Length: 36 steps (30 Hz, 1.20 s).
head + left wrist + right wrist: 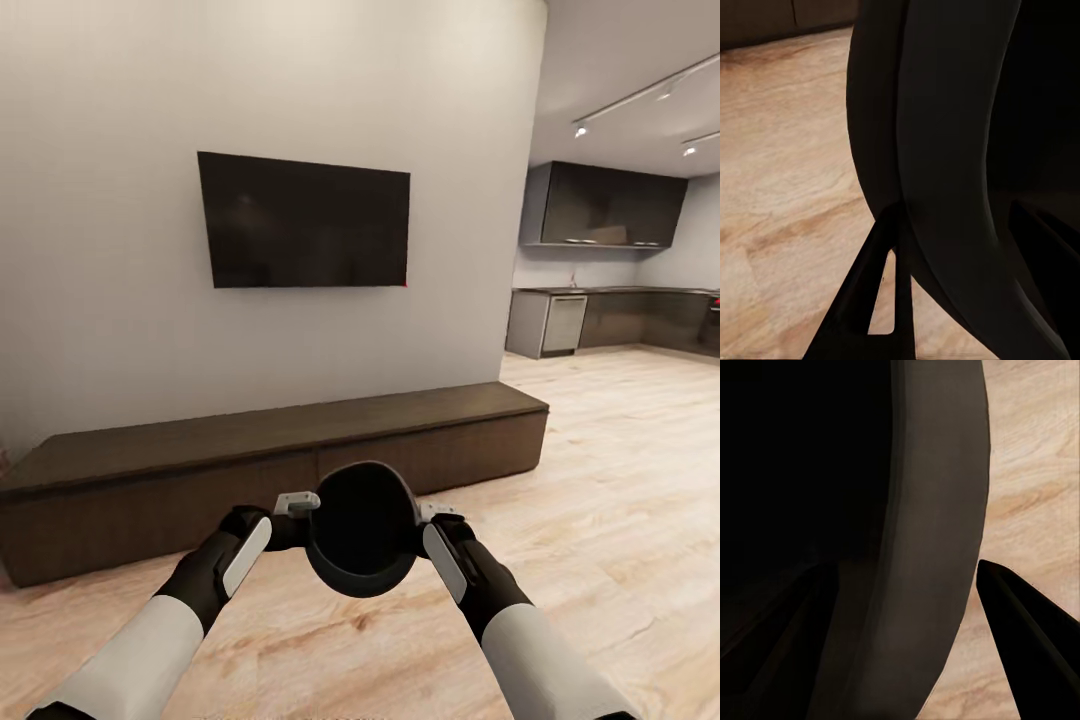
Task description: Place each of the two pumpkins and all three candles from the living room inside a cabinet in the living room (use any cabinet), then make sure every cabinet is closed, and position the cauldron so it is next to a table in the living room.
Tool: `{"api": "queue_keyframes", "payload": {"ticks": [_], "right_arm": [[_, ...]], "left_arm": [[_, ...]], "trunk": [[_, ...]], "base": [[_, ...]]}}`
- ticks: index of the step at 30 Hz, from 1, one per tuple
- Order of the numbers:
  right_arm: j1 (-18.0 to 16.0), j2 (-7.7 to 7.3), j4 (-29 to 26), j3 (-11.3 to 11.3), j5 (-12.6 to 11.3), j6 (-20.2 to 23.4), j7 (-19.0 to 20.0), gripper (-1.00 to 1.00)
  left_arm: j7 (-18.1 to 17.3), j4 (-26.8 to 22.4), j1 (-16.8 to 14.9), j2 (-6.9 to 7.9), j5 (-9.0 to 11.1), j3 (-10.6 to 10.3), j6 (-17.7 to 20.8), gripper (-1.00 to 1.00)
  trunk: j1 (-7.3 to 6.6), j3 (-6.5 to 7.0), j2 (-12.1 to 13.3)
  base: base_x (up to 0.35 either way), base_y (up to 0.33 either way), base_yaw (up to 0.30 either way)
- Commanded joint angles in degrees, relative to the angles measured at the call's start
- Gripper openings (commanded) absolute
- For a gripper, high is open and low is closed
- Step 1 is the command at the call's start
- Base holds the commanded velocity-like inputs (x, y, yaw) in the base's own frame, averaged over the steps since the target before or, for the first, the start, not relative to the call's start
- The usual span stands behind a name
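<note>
I hold the black cauldron (362, 528) in front of my chest, above the wood floor, its wide mouth facing the head camera. My left gripper (298, 507) is shut on its rim on one side and my right gripper (432, 520) on the other. In the left wrist view the cauldron's wall (945, 180) runs between the fingers (881, 300); the right wrist view shows the wall (934, 547) beside one finger (1020, 652). The long dark brown cabinet (270, 470) stands ahead against the wall, its fronts shut. Pumpkins, candles and table are out of view.
A black TV (303, 222) hangs on the grey wall above the cabinet. To the right the wood floor (620, 480) runs into a kitchen with grey cabinets (600, 320). Open floor lies between me and the cabinet.
</note>
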Motion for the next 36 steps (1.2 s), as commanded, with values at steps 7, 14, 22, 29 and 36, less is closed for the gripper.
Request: {"api": "queue_keyframes", "payload": {"ticks": [7,14,22,29,36], "right_arm": [[-0.1,-0.06,-0.1,0.1,-1.2,0.1,-0.5,-1.0],[-0.1,-0.06,-0.1,0.1,-1.2,0.1,-0.5,-1.0],[-0.1,-0.06,-0.1,0.2,-1.2,0.2,-0.5,-1.0],[-0.1,-0.06,-0.1,0.2,-1.2,0.1,-0.5,-1.0],[-0.1,-0.06,-0.1,0.2,-1.2,0.2,-0.5,-1.0]], "left_arm": [[0.3,-0.1,0.0,0.01,1.8,-0.8,0.2,-1.0],[0.3,-0.1,0.0,0.01,1.9,-0.8,0.2,-1.0],[0.2,-0.1,0.0,0.01,1.9,-0.8,0.2,-1.0],[0.2,-0.2,0.0,0.01,1.9,-0.8,0.2,-1.0],[0.2,-0.1,0.0,0.0,1.9,-0.8,0.2,-1.0]], "trunk": [[-0.03,-0.06,0.0],[-0.03,-0.06,0.0],[-0.03,-0.06,0.0],[-0.03,-0.06,0.0],[-0.03,-0.06,0.0]], "base": [[-0.023,0.0,0.291],[-0.002,0.0,0.291],[0.0,0.0,0.291],[0.0,0.0,0.291],[0.0,0.0,0.291]]}}
